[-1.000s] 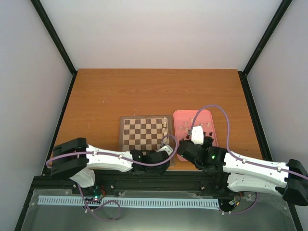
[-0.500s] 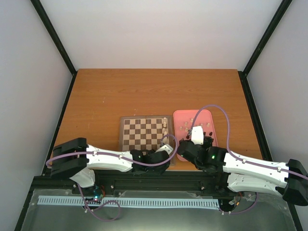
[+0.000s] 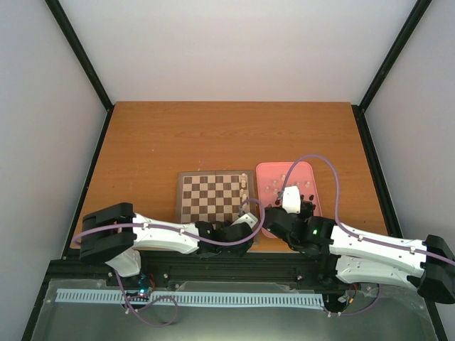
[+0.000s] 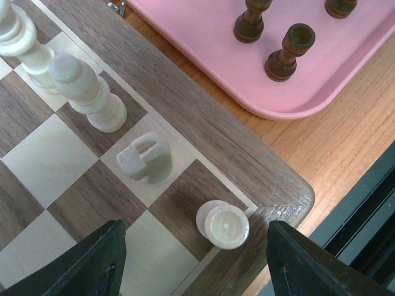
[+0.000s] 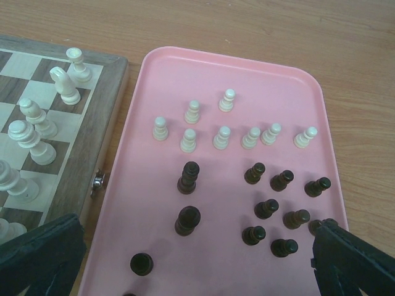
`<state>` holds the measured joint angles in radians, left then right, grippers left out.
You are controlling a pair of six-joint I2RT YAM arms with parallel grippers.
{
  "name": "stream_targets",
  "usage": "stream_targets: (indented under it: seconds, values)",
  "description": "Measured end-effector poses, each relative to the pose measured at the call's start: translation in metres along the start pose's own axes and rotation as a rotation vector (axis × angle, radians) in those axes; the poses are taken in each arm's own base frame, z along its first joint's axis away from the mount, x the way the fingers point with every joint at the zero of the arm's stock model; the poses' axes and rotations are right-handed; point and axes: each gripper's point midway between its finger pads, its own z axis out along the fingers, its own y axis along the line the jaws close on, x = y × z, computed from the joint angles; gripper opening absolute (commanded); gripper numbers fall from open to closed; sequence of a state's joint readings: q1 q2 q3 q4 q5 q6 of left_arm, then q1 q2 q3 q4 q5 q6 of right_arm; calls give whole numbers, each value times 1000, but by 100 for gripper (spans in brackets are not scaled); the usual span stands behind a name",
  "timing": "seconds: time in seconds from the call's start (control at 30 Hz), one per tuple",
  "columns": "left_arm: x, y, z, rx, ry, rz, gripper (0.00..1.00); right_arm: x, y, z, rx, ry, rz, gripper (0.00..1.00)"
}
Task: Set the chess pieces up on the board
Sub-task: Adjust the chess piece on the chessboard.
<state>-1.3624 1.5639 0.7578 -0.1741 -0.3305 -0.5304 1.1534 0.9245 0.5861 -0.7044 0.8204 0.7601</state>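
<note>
The board (image 3: 212, 197) lies at the near middle of the table, with cream chess pieces (image 3: 244, 186) along its right edge. In the left wrist view a cream rook (image 4: 223, 224) stands on the dark corner square, and beyond it are a knight (image 4: 145, 157) and a bishop (image 4: 86, 92). My left gripper (image 4: 196, 266) hangs open over that corner. Its fingers (image 4: 92, 265) stand well clear on either side of the rook. My right gripper (image 5: 194, 265) is open above the pink tray (image 5: 154, 234), which holds several cream pawns (image 5: 221, 137) and several dark pieces (image 5: 188, 220).
The pink tray (image 3: 306, 174) sits right of the board, almost touching it. A metal clasp (image 5: 97, 181) sticks out of the board's side. The table's near edge and a black rail (image 4: 364, 209) run just past the board corner.
The left arm has shifted slightly to the right. The right arm and the pieces have not moved.
</note>
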Motion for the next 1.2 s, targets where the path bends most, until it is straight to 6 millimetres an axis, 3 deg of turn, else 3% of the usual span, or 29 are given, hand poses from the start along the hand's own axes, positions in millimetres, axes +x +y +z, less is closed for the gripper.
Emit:
stream_targets:
  seconds: [1.2]
  values:
    - [-6,17,2,-101,-41,-22,65,1,4,2,-8,6,-14,100]
